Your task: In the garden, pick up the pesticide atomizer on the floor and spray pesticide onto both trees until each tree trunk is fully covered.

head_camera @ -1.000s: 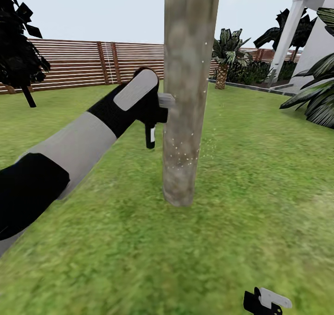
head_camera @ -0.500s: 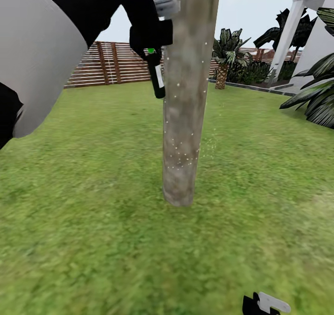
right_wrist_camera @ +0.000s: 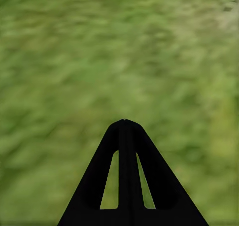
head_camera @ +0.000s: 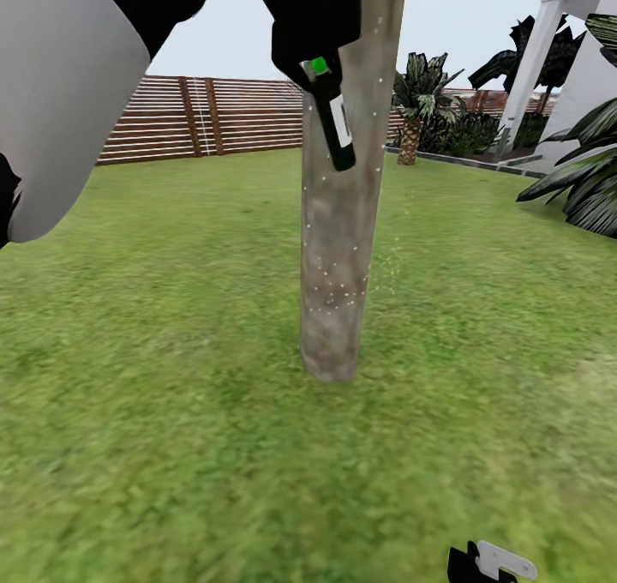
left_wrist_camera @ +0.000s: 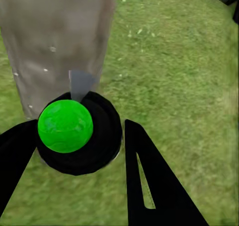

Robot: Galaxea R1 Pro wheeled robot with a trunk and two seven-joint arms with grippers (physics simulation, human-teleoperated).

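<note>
So the pickup part is looking finished: the small black pesticide atomizer with a green cap and white label (head_camera: 330, 116) is hanging from the left claw (head_camera: 319, 47), which is pinching it at its upper end, high at about 12 o'clock in the head view and crossing in front of the thick mottled grey-brown tree trunk (head_camera: 343, 223). In the left wrist view the green cap (left_wrist_camera: 65, 125) is sitting between the black fingers (left_wrist_camera: 149, 181), close to the trunk (left_wrist_camera: 55, 41). Tiny white pesticide specks (head_camera: 334, 287) are dotting the lower trunk and trailing thinly up it, so coverage is seeming partial; I judge the upper stretch is needing more spray, and a second tree is remaining to be treated. The right claw (head_camera: 490, 561) is hanging low at 5 o'clock, and its wrist view is showing its fingers (right_wrist_camera: 124, 176) pressed together over grass.

Underfoot, the green lawn (head_camera: 171, 411) is lying flat and open. A brown slatted wooden fence (head_camera: 214, 116) is running across at 11 o'clock, a low palm-like plant (head_camera: 416, 103) is standing at 1 o'clock, and a white house (head_camera: 574, 69) is rising at 2 o'clock
</note>
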